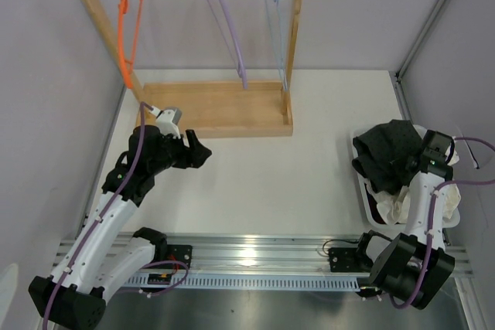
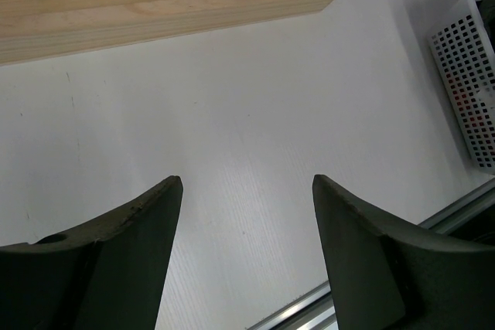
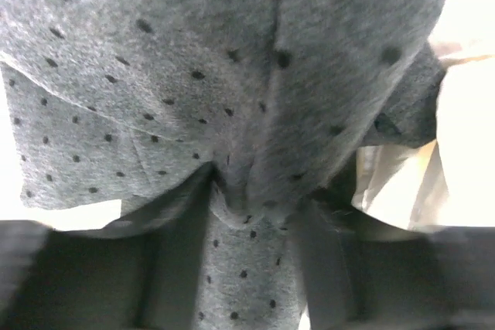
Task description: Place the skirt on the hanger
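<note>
The skirt [image 1: 389,151], dark grey with small dots, lies heaped in a white basket [image 1: 365,195] at the right. My right gripper [image 1: 410,164] is down in that heap. In the right wrist view the dotted skirt [image 3: 232,52] fills the frame and a fold of it is pinched between my right gripper's [image 3: 251,199] fingers. The light-blue hanger [image 1: 277,28] hangs at the right end of the wooden rail, far from the skirt. My left gripper [image 1: 203,152] hovers over the table near the rack's base; its jaws [image 2: 247,191] stand wide open and hold nothing.
An orange hanger [image 1: 128,28] and a purple hanger [image 1: 230,28] share the rail. The wooden rack base [image 1: 216,107] lies at the back. White cloth [image 1: 401,208] and a bit of dark red cloth sit under the skirt in the basket [image 2: 468,75].
</note>
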